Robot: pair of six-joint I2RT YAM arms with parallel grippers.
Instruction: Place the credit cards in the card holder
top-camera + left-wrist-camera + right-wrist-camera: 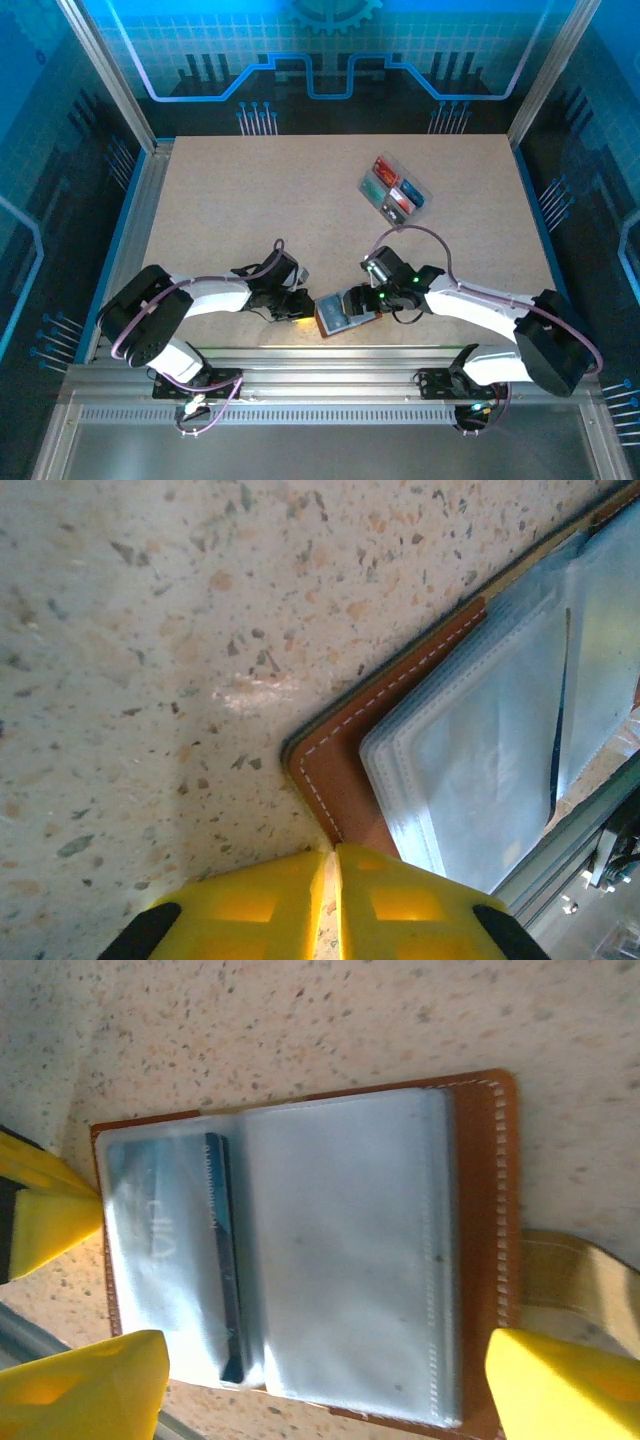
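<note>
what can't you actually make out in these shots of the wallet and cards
- Top view: the credit cards in the clear tray are too small to count.
- Top view: the card holder is partly covered by the left gripper and right gripper.
- Left wrist view: whether the left gripper pinches the holder's corner or just touches it; its fingers hide the contact.
- Right wrist view: the teal card has its print blurred behind cloudy plastic.

Seen from above and behind the arms (210,295), the overhead camera takes in the whole bench (250,220); both wrist cameras look down close on the open wallet (345,310) (345,755) (340,1260), lower centre overhead.
</note>
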